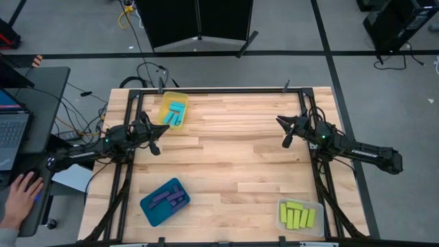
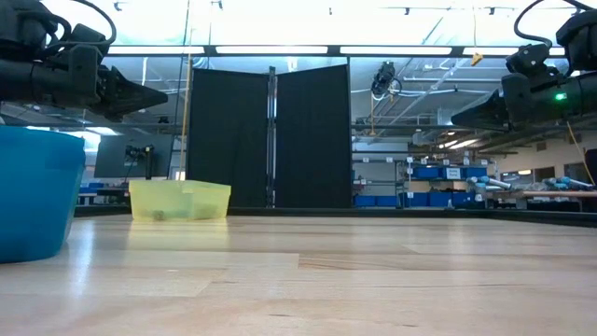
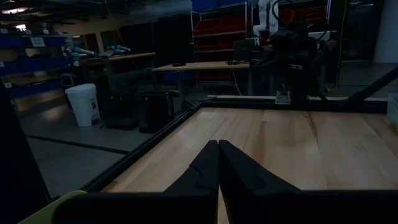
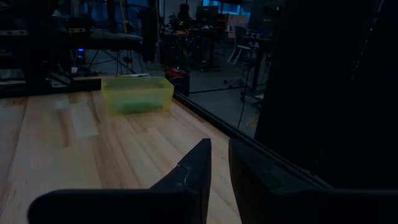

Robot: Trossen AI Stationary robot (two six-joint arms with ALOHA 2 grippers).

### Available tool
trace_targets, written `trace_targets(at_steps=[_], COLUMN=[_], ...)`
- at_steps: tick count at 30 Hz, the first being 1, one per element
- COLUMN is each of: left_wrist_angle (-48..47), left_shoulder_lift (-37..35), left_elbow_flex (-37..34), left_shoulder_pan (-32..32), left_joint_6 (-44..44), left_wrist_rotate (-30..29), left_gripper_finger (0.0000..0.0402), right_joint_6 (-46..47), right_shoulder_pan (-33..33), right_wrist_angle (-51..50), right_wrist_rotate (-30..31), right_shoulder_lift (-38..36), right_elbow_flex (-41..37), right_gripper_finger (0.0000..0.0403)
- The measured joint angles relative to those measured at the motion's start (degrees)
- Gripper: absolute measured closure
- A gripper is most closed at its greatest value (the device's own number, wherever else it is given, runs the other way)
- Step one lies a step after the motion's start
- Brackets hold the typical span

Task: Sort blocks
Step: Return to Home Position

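High view, table (image 1: 240,165): a wooden top carried three trays, one arm raised at each side.
Cyan blocks (image 1: 176,113): lay in the yellow tray (image 1: 164,103) by the far edge, on the left arm's side.
Purple blocks (image 1: 167,199): lay in the blue tray (image 1: 152,209) near the front left corner.
Yellow-green blocks (image 1: 298,215): lay side by side in the clear tray (image 1: 300,202) at the front right corner.
Left gripper (image 1: 159,137): hung above the table's left side, near the yellow tray; the left wrist view showed its fingers (image 3: 202,168) pressed together, clenched on nothing.
Right gripper (image 1: 282,130): hung above the right side, well apart from every tray; the right wrist view showed its fingers (image 4: 193,171) a narrow gap apart, grasping nothing.
Low view: the blue tray (image 2: 33,191) stood near, the yellow tray (image 2: 179,200) farther back.
Person's hand (image 1: 24,189): rested on a desk left of the table, beside a laptop (image 1: 10,134).
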Motion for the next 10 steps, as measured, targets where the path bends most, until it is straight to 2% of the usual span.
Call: trace_targets(at_steps=[10], left_wrist_angle=[0.00], left_shoulder_lift=[0.01], left_elbow_flex=[0.00], left_shoulder_pan=[0.00], left_joint_6=[-0.01], left_wrist_rotate=[0.00], left_gripper_finger=[0.0386], right_joint_6=[0.00], right_shoulder_pan=[0.00], right_wrist_angle=[0.00], right_wrist_rotate=[0.00], right_shoulder_lift=[0.00], right_elbow_flex=[0.00], right_gripper_finger=[0.0336])
